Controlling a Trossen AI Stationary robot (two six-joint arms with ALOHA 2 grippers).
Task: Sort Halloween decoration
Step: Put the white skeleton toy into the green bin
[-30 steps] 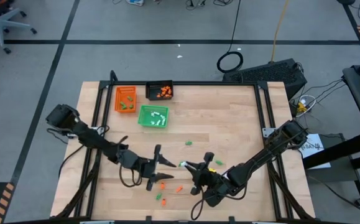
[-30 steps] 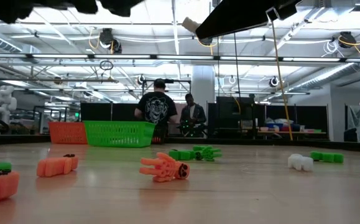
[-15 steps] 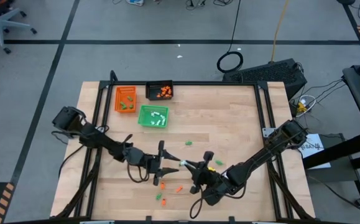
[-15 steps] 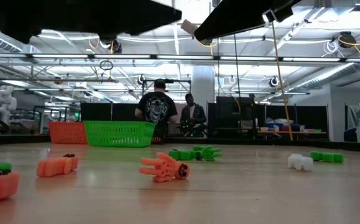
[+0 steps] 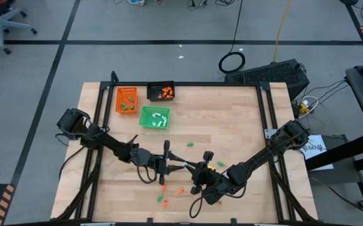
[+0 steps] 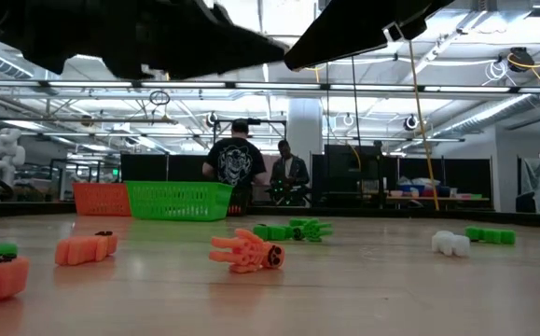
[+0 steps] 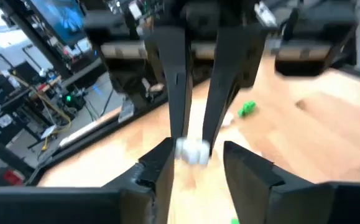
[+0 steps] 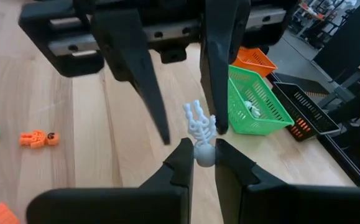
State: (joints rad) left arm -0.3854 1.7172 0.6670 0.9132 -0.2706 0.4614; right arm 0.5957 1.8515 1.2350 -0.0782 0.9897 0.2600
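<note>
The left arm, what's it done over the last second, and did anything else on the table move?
The left gripper has slid toward the right gripper, its fingers now straddling the white skeleton and closing in, though a grip isn't clear yet. The right gripper has stayed put, shut on the skeleton. The loose pieces, the green tray, orange tray and black tray haven't moved.

Bright overhead light; blurred left wrist view.
</note>
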